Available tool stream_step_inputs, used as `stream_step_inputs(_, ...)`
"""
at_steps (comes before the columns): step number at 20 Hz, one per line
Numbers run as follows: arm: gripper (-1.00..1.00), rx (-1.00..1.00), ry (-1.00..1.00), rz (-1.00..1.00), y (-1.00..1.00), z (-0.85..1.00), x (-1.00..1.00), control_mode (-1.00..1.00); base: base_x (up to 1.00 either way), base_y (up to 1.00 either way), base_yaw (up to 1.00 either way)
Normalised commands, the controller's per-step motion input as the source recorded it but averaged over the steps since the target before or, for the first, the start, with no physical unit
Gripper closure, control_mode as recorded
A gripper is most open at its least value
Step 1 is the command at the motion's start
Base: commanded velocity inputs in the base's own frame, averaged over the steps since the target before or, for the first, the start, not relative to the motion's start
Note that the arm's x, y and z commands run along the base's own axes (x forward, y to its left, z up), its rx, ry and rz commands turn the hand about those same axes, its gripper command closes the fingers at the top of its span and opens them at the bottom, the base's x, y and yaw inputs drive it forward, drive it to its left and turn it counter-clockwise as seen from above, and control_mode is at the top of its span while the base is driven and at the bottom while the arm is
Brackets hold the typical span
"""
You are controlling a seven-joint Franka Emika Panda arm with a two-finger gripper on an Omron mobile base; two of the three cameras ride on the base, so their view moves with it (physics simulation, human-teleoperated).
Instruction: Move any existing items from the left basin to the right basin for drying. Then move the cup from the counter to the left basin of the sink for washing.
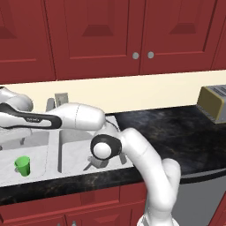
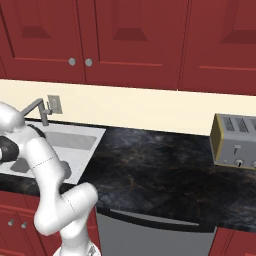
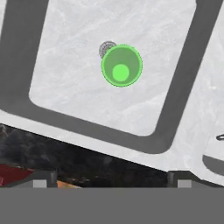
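Green tapered cup (image 3: 121,65) upright beside round drain in marbled left basin (image 3: 65,83), gripper (image 3: 111,183) open above.

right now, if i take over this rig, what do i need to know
Gripper: open, empty, above the left basin.
Small bright green handleless cup: upright in that pale grey marbled left basin, beside the round drain.
Small dark grey metal pot with the long handle: in the right basin, partly hidden by the arm.
Done: both moves look finished.
Left: apparently nothing, perhaps only pulling the arm back.
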Motion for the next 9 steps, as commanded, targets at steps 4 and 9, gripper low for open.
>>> stream_step_inputs(4, -1.00, 0.01, -0.07, -0.05, -0.13, 0.10, -0.74, -1.00, 0.00, 0.00, 0.00)
stream_step_inputs(9, -1.00, 0.02, -0.07, -0.05, -0.14, 0.08, -0.79, -1.00, 0.00, 0.00, 0.00)
